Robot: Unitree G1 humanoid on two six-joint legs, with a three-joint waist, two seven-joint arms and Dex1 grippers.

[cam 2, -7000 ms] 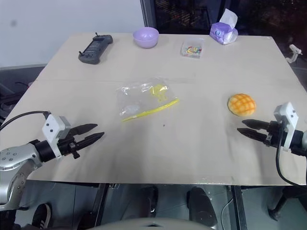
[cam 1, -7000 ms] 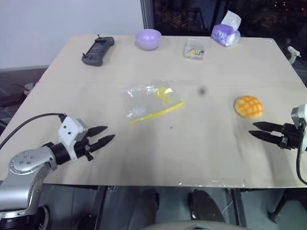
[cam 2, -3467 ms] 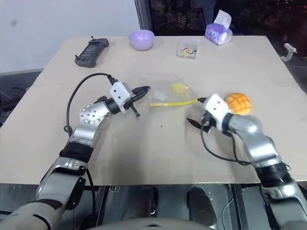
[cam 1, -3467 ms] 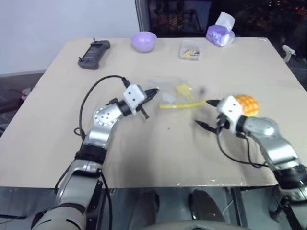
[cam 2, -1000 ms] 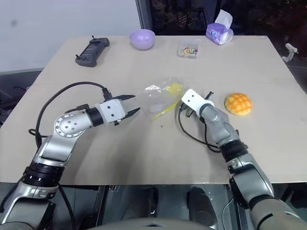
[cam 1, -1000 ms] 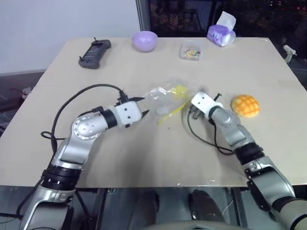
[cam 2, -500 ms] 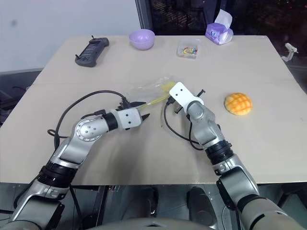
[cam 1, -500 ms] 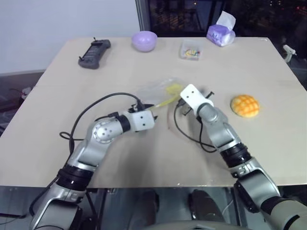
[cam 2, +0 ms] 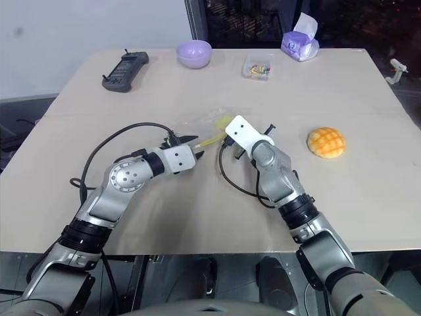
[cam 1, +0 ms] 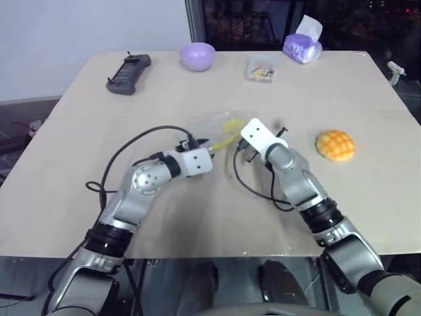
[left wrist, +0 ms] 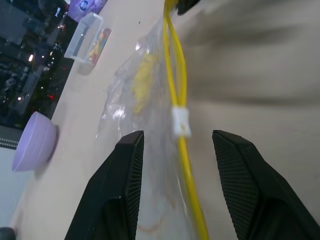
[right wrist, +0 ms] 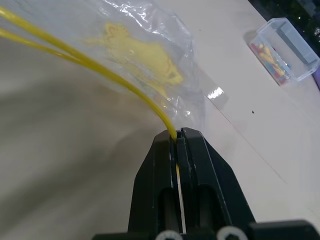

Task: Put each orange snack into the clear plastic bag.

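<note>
The bag lies near the counter centre, its yellow strip raised. The right gripper has its fingers clenched on one end of that strip. The left gripper stands with fingers released, straddling the strip's other end without closing. The snack rests on the counter nearer the right edge, apart from the bag.

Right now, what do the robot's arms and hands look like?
Both arms are shiny silver metal with dark rings at the joints and round shoulders and elbows. A thin black cable loops beside each one. The left hand and the right hand each have two black fingers, bumpy on the inner side, behind a white boxy wrist block.
</note>
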